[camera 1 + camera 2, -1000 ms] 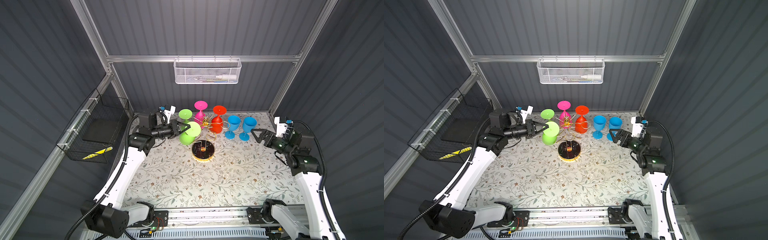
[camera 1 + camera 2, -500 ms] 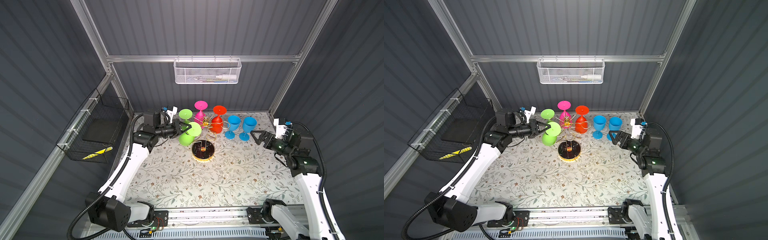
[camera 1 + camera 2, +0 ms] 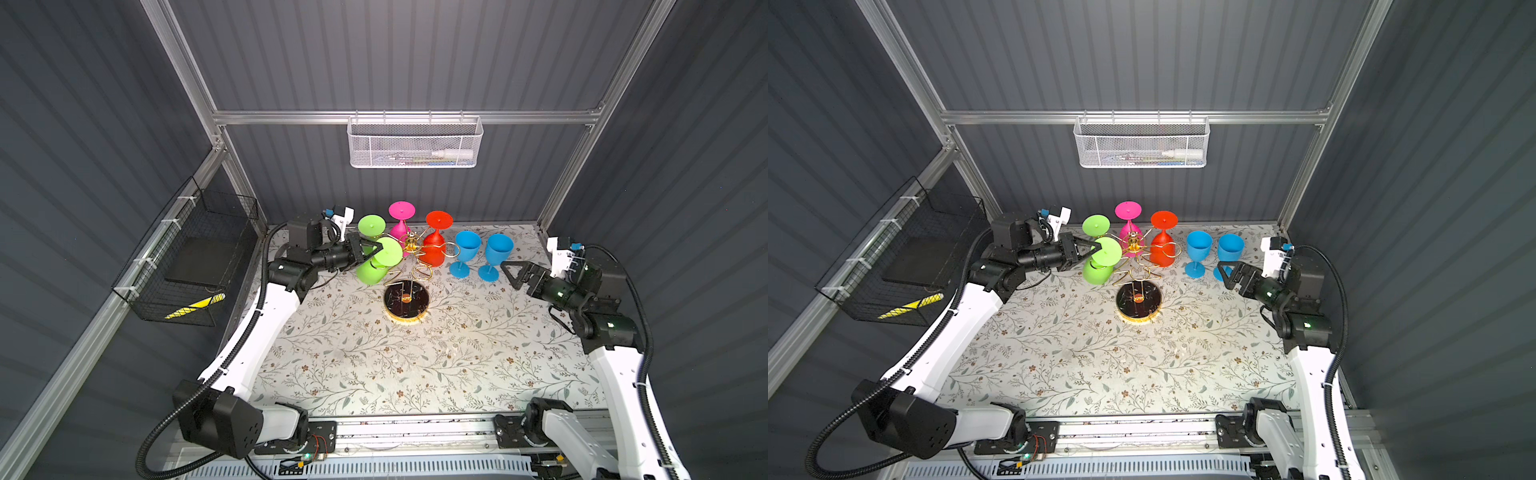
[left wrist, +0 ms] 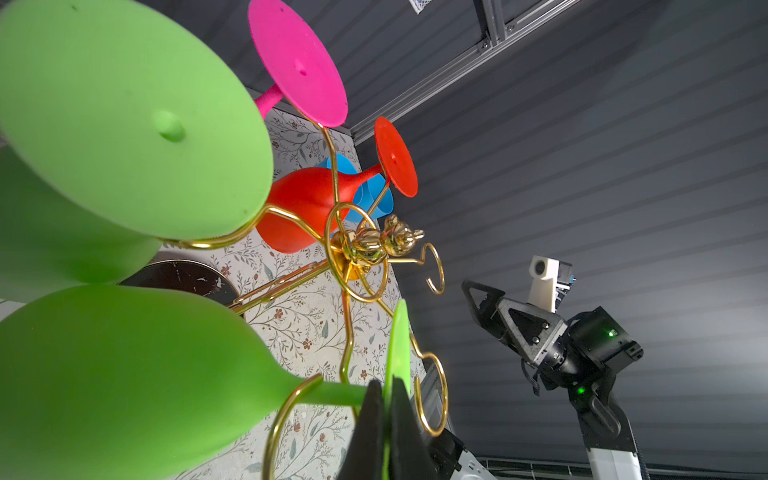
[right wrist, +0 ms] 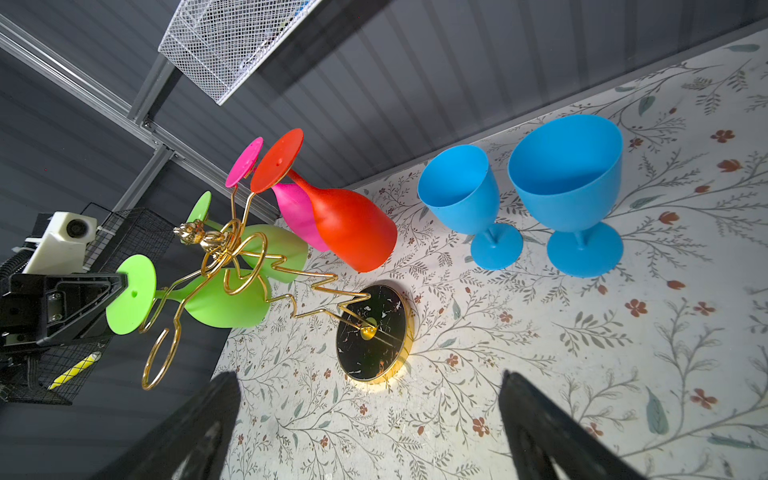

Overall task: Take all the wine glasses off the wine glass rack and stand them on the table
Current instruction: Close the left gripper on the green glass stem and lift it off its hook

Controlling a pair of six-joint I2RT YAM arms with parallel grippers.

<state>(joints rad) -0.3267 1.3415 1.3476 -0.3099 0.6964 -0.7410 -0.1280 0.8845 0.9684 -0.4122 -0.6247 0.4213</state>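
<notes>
At the rack [image 3: 410,243], left pincer [image 3: 377,248] tight on green wine glass [image 3: 371,271].

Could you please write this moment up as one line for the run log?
left claw: shut on front green glass foot | glass stem: inside rack ring, not off yet | right claw: open, empty

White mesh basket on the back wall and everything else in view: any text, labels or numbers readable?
None readable in any view.
White mesh basket: the bottle and other contents show marks too small to read.
Black wire basket: yellow-and-black striped piece, stripes only, no words.
</notes>
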